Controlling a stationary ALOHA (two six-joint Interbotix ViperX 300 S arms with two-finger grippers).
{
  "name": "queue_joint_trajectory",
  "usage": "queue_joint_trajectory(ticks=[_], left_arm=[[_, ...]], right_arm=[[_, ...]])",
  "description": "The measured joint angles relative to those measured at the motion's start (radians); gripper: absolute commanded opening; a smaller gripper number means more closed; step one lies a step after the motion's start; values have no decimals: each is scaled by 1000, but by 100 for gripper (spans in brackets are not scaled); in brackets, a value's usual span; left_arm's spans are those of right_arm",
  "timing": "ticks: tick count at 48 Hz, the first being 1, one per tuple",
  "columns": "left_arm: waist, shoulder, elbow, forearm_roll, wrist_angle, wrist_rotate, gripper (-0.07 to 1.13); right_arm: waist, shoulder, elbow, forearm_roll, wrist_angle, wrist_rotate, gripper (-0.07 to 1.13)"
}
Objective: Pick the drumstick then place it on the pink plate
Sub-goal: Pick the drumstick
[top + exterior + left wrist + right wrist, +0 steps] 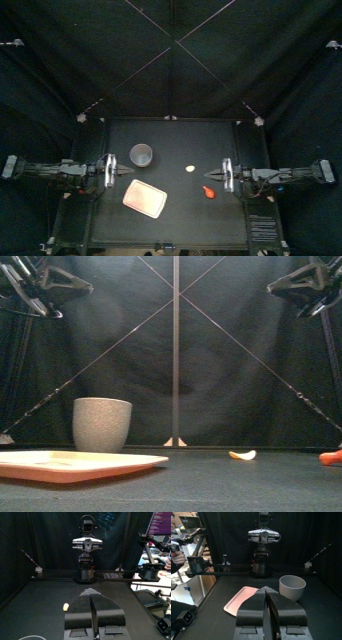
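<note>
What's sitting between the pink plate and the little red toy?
Nothing: the top view shows only bare black table between the flat pink tray and the small red-orange toy.

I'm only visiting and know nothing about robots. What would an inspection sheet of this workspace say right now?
Surface: black table, flat, no spills seen.
Job's things: flat pink tray lies front left of the middle, with nothing on it. A small red-orange toy, probably the drumstick, lies on the table to the tray's right, apart from it.
Clutter: tall grey speckled cup stands upright behind the tray. A small pale yellow toy piece lies near the middle.
Grippers: left gripper and right gripper are raised at the sides, fingers shut, holding nothing.
Cables: nothing seen on the table.
Surroundings: black curtains behind and at the sides.
</note>
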Motion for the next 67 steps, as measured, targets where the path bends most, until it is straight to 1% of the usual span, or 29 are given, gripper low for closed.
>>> queue_joint_trajectory(ticks=[2,5,8,13,16,19,24,29,34,38,42,45,46,47,51,54,58,62,66,67], left_arm=[[-5,2,5,-12,11,-2,-3],[-15,8,29,-75,74,-34,-2],[-20,15,40,-126,121,-37,-2],[-21,17,41,-184,172,-34,-1],[-21,18,41,-198,193,-32,-1],[-21,18,41,-199,206,-32,-1],[-21,18,40,-187,213,-32,-1],[-21,18,28,-147,215,-31,-1],[-21,18,15,-98,215,-31,-1],[-21,18,12,-74,216,-31,-1],[-21,18,12,-58,216,-31,-1],[-20,20,12,-55,215,-31,-1],[-20,18,12,-55,215,-31,-1],[-20,18,12,-55,216,-32,-1],[-18,18,12,-54,216,-31,-1],[-18,18,12,-52,215,-29,-1],[-17,18,12,-51,216,-29,-1],[-18,18,12,-43,216,-29,-1],[-17,18,12,-34,216,-29,-1],[-17,18,12,-32,215,-29,-1]], right_arm=[[2,3,6,2,2,5,6],[3,23,21,5,15,9,5],[2,57,29,18,48,8,5],[3,118,31,63,121,11,5],[3,152,25,103,176,28,5],[5,183,9,144,233,40,5],[-2,227,-41,227,380,61,5],[-8,238,-94,291,545,78,5],[-17,242,-138,327,693,120,5],[-29,244,-163,324,799,172,6],[-58,245,-187,290,900,232,6],[-77,247,-206,239,969,279,6],[-83,245,-215,206,1000,307,6],[-83,245,-215,206,1000,307,6],[-89,247,-232,98,1066,388,9],[-89,249,-235,17,1086,448,15],[-84,256,-235,-83,1092,546,31],[-74,259,-233,-164,1094,643,50],[-63,261,-225,-202,1088,719,69],[-61,261,-222,-207,1086,735,76]])
